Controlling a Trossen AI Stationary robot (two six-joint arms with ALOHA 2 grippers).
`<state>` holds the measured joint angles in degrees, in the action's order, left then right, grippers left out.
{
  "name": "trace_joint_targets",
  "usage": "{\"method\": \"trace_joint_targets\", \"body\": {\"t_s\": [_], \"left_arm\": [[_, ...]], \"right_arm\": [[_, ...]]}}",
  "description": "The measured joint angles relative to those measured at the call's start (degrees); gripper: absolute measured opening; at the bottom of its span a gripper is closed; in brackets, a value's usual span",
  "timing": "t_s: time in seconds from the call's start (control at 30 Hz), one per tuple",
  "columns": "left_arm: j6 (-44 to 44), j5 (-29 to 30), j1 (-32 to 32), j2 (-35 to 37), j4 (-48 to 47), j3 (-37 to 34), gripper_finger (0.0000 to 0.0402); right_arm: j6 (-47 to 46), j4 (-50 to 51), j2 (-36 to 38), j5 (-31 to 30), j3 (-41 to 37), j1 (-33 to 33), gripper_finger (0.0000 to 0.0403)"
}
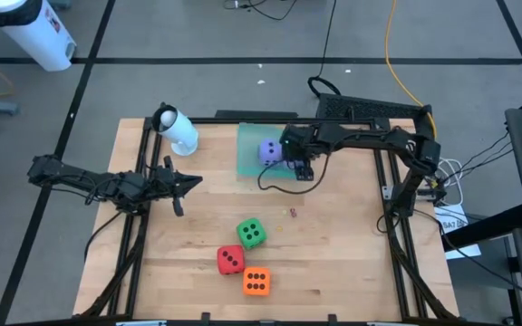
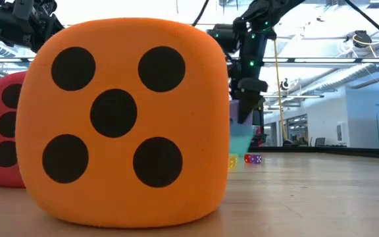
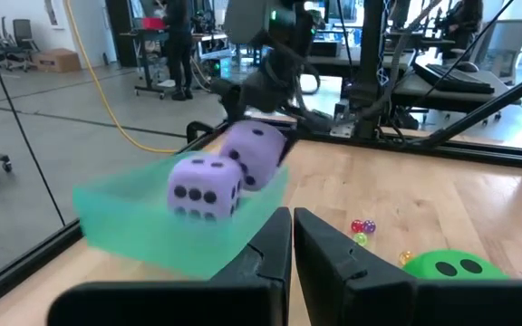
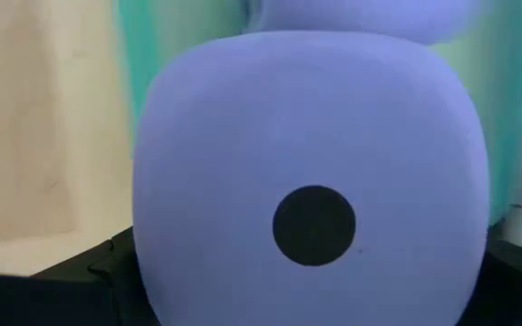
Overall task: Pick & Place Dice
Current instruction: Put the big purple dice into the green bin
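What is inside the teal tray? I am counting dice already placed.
The teal tray holds two light purple dice, the farther one at the right end effector. Anything lying behind them is hidden.

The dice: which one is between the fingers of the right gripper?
A light purple die, held over the teal tray by the right gripper. The green, red and orange dice sit on the bare table, untouched.
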<state>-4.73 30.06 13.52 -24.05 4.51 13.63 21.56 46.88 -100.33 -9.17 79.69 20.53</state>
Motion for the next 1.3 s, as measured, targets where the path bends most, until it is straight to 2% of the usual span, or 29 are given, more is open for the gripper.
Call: {"method": "trace_joint_targets", "body": {"t_s": [0.23, 0.37, 0.63, 1.3], "left_arm": [[0.0, 0.0, 0.0, 0.0, 0.0, 0.0, 0.0028], [0.0, 0.0, 0.0, 0.0, 0.0, 0.0, 0.0028], [0.0, 0.0, 0.0, 0.0, 0.0, 0.0, 0.0028], [-0.1, 0.0, 0.0, 0.0, 0.0, 0.0, 0.0028]], "right_arm": [[0.2, -1.5, 0.5, 1.0, 0.1, 0.0, 0.0357], [0.4, -2.1, 0.6, 3.7, 0.1, 0.0, 0.0357], [-1.7, -2.7, 0.6, 3.5, 0.1, 0.0, 0.0393], [-1.2, -5.2, 1.4, 1.5, 0.1, 0.0, 0.0399]]}}
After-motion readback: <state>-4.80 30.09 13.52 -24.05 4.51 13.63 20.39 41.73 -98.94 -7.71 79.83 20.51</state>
